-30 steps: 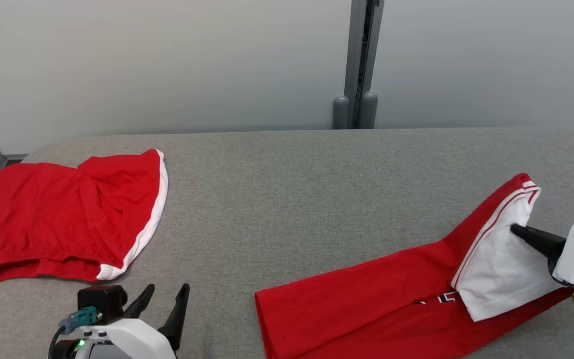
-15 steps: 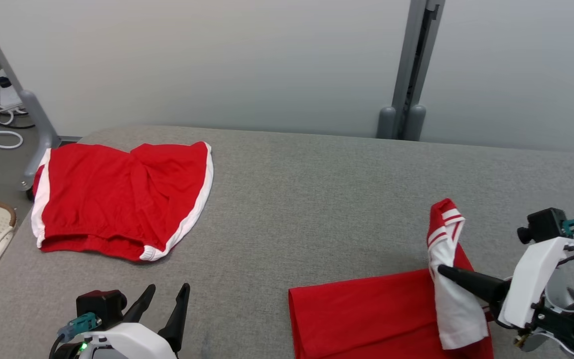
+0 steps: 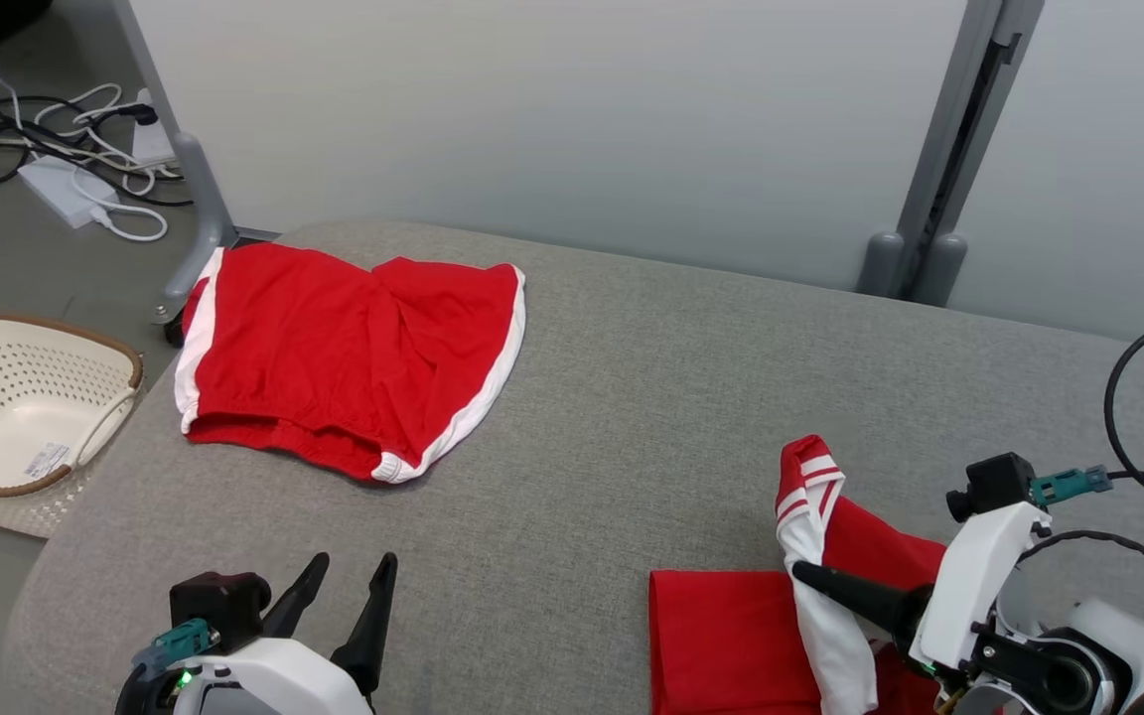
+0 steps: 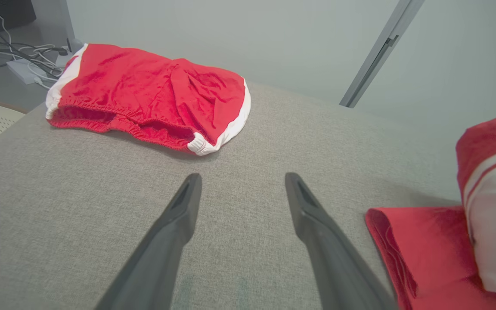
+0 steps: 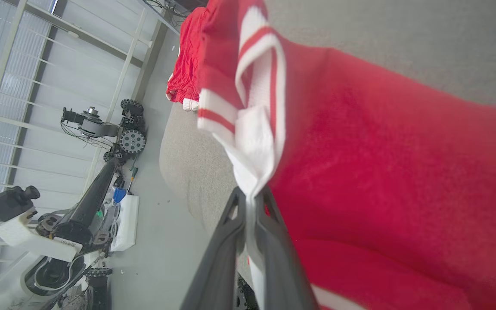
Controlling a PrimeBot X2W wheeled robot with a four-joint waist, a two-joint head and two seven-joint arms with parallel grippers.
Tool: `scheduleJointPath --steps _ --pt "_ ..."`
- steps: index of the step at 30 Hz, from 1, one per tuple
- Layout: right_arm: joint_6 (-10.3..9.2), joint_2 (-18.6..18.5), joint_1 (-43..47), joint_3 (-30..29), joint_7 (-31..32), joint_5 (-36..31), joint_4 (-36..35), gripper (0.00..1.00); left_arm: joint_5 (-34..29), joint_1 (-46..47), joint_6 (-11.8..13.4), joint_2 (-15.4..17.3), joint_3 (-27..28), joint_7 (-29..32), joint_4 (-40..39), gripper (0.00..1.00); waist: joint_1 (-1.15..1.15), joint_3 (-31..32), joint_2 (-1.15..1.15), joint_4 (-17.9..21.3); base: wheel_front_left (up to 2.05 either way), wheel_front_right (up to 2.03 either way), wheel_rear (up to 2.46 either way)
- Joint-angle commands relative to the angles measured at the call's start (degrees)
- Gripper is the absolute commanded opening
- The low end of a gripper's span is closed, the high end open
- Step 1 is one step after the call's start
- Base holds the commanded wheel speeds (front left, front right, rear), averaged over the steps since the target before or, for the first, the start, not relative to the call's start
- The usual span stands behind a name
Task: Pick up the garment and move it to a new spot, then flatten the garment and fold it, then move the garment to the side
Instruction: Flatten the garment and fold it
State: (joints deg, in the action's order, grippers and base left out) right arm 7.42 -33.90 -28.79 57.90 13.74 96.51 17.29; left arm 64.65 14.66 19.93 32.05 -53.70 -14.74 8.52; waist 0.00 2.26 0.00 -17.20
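The garment (image 3: 731,636), red with a white panel and striped trim, lies at the lower right of the grey padded table (image 3: 632,397). My right gripper (image 3: 798,569) is shut on its white edge, which stands lifted with the striped trim bunched above the fingers. The right wrist view shows the white cloth pinched between the dark fingers (image 5: 230,232) of the right gripper (image 5: 250,193), the garment's red body (image 5: 381,172) spreading beyond. My left gripper (image 3: 354,571) stands open and holds nothing at the lower left, over bare table; in its own view the left gripper (image 4: 243,178) has the garment (image 4: 420,241) to its right.
Red shorts (image 3: 344,357) with white trim lie flat at the table's far left corner; the shorts (image 4: 153,94) are ahead of my left fingers. A cream basket (image 3: 26,417) sits on the floor left of the table, cables (image 3: 56,149) behind it. A grey post (image 3: 939,149) stands at the back wall.
The head camera has turned, shifting the whole picture rightward. My right gripper has drawn the garment's white edge leftward, so the long spread cloth now bunches. The left gripper stays open.
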Motion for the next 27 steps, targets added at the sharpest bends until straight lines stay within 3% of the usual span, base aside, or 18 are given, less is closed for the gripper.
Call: scheduleJointPath --steps 1,9,10,12,13,21,27 --pt "0.14 0.55 -0.09 0.07 0.06 0.31 0.62 0.0 -0.53 0.57 -0.41 -0.01 0.44 -0.34 0.42 1.0 0.0 -0.04 0.0 -0.97 0.0 0.0 0.0" --pt "0.14 4.16 -0.53 1.09 1.15 1.66 5.94 0.0 -1.44 0.12 -1.64 -1.14 1.04 -0.42 1.4 1.0 0.0 0.14 0.0 -3.65 0.0 0.0 0.0" --pt "0.14 4.52 -0.68 1.12 1.22 1.59 6.45 0.1 -1.46 0.08 -1.77 -1.15 1.11 -0.42 1.53 1.0 0.0 0.16 0.0 -3.88 0.0 0.0 0.0" --pt "0.14 5.06 -0.79 1.15 1.28 1.7 7.04 0.84 -1.54 -0.02 -1.63 -1.1 1.24 -0.42 1.75 1.0 0.0 0.18 0.0 -4.21 0.0 0.0 0.0" --pt "0.14 5.31 -0.82 1.16 1.36 1.72 7.0 1.0 -1.57 -0.07 -1.68 -1.05 1.33 -0.41 1.79 1.0 0.0 0.17 0.0 -4.32 0.0 0.0 0.0" --pt "0.14 4.91 -1.16 -0.21 -0.4 0.64 4.03 1.0 -1.62 -0.63 -1.59 -0.92 1.9 -0.44 1.63 1.0 0.0 0.09 0.0 -3.01 0.0 0.0 0.0" --pt "0.14 2.18 -0.7 -1.88 -3.44 -1.55 0.29 1.0 -2.07 -0.94 -1.52 -0.9 2.76 -0.48 1.21 1.0 0.0 0.07 0.0 -0.33 0.0 0.0 0.0"
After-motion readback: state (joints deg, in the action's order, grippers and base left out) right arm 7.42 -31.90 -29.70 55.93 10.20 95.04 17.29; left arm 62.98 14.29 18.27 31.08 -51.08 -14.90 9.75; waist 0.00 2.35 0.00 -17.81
